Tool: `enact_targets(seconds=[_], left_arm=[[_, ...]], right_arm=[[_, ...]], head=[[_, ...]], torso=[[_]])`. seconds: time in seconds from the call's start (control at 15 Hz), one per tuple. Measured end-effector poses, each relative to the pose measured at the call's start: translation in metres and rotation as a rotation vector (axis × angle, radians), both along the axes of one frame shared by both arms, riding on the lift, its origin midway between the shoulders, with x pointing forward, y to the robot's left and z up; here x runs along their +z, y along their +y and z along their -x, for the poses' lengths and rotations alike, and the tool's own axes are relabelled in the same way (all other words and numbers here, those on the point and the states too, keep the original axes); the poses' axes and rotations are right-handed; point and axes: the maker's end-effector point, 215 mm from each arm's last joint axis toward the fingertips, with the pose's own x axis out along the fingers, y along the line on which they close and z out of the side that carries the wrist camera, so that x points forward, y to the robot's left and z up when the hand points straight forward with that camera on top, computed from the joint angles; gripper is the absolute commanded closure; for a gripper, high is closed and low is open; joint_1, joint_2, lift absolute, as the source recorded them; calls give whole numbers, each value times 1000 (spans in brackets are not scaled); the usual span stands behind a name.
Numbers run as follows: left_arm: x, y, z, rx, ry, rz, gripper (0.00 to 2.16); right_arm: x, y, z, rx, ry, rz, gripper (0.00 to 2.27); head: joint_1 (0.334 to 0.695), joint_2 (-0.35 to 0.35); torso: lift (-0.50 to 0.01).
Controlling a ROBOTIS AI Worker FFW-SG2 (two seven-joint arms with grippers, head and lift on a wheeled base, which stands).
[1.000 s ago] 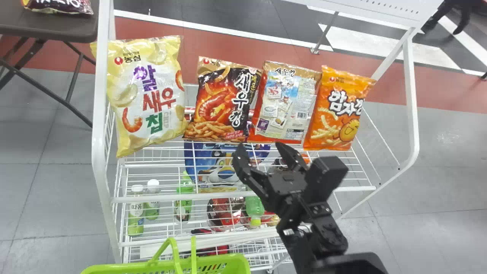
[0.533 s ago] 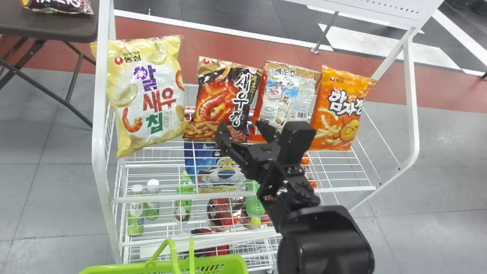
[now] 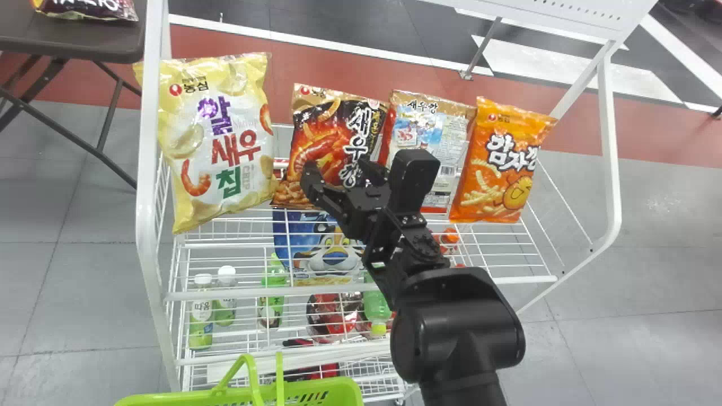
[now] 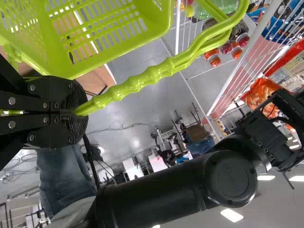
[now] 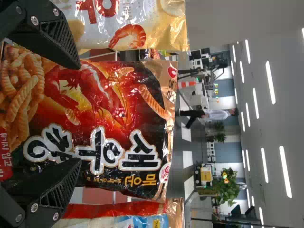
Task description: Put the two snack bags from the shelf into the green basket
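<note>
Up close, our right gripper [image 3: 339,170], fingers parted, right by the black snack bag [image 3: 321,132], bag upright on the wire shelf [image 3: 225,295], our left gripper [image 4: 85,112] clamped on the green basket's handle [image 4: 137,82].

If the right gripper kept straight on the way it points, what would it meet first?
Most likely the black snack bag, which lies between the spread fingers of the right gripper; how close they are is unclear.
</note>
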Motion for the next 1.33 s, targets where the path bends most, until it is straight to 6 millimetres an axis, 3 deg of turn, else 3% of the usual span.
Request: enact_targets(seconds=[0.13,0.2,0.27,0.4,1.0,1.33], left_arm=[[0,0,0,0,0,0,1814],[0,0,0,0,0,1,1814],[0,0,0,-1,-1,1,1814],[1,0,-1,1,-2,2,1814],[6,-4,-1,2,-11,13,1814],[9,-7,0,-4,-20,8,1814]], right_arm=[[-4,1,-9,7,12,1,363],[-6,3,-13,18,17,-1,873],[-8,6,-15,36,26,-7,1521],[-12,11,-14,54,43,-19,2044],[33,1,22,2,-36,-16,2132],[73,-24,67,-12,-35,-49,2128]], head=[[695,-337],[695,-334],[695,-324],[695,-317],[695,-350],[695,-350]], torso=[[-11],[-11],[-11],[-11],[-11],[-11]])
